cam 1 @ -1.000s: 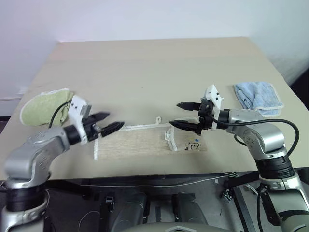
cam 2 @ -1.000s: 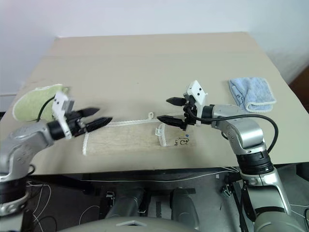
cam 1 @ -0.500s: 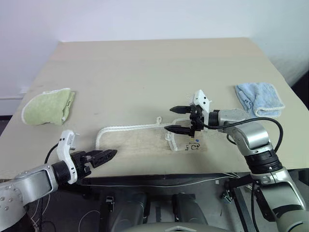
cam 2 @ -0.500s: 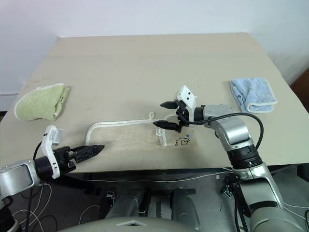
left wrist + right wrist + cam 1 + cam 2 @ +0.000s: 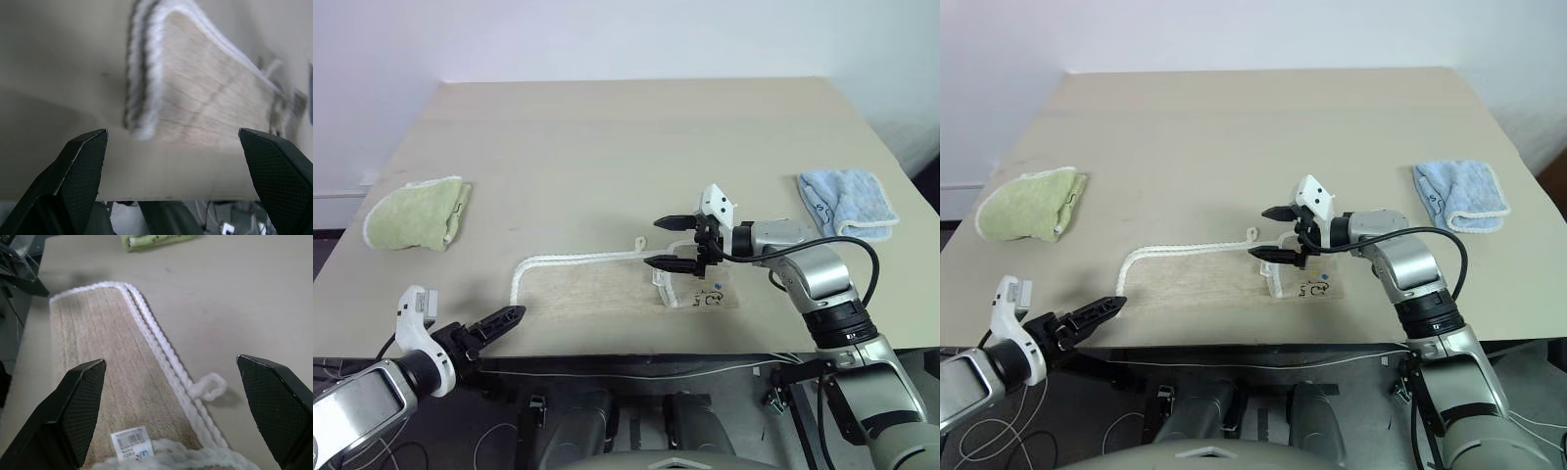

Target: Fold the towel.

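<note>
**Towel on counter, both jaws wide and empty**

Item 1, towel [image 5: 607,289]: beige terry, white corded edging, lying flat near the front edge of the counter [image 5: 626,147], roughly at its middle. It forms a long narrow strip running left to right. A small white loop [image 5: 636,242] sticks out from its far edge. A dark embroidered mark [image 5: 705,299] sits at its right end, next to a raised fold of white edging. A white label shows in the right wrist view [image 5: 131,438].

Item 2, left gripper [image 5: 494,321]: just inside the counter's front edge, ahead of the towel's left end, apart from it. Jaws wide, holding nothing; the towel's left end is seen between them in the left wrist view.

Item 3, right gripper [image 5: 668,242]: pointing left, above the towel's right part, by the loop. Jaws wide, holding nothing.

Item 4, green towel [image 5: 411,213]: folded, at the counter's left side.

Item 5, blue towel [image 5: 847,201]: folded, at the counter's right side.
</note>
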